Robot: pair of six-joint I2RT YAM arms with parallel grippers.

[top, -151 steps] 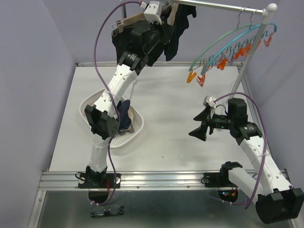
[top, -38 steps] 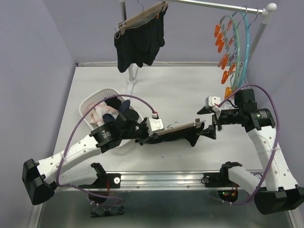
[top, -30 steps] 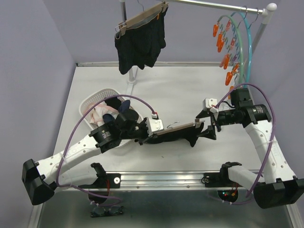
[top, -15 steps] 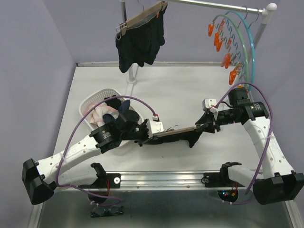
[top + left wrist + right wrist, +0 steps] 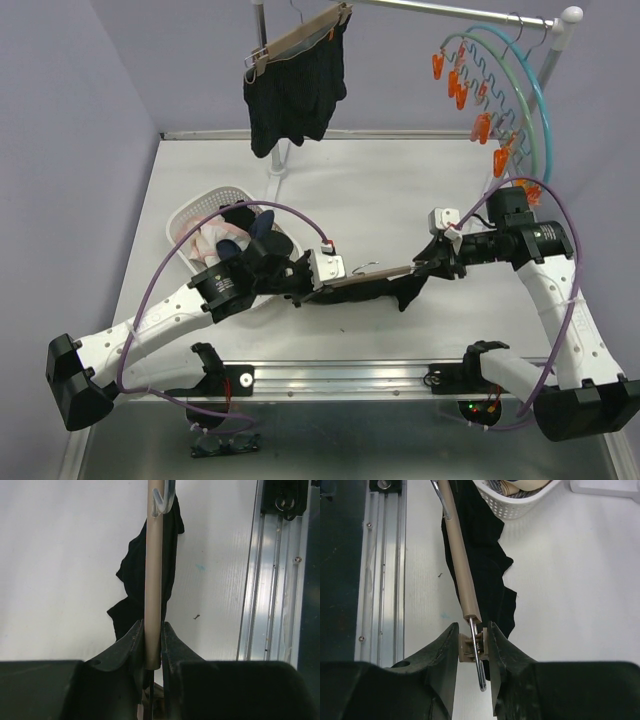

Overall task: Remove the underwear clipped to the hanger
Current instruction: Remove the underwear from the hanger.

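I've got both arms reaching low toward the middle, left tool (image 5: 319,288) and right tool (image 5: 424,268) facing each other, jaws pinched tight.

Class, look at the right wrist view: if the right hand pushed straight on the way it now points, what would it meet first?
The right hand is closed on the hanger clip, so that comes first. Straight beyond lies the wooden hanger bar, with the black underwear beside it.
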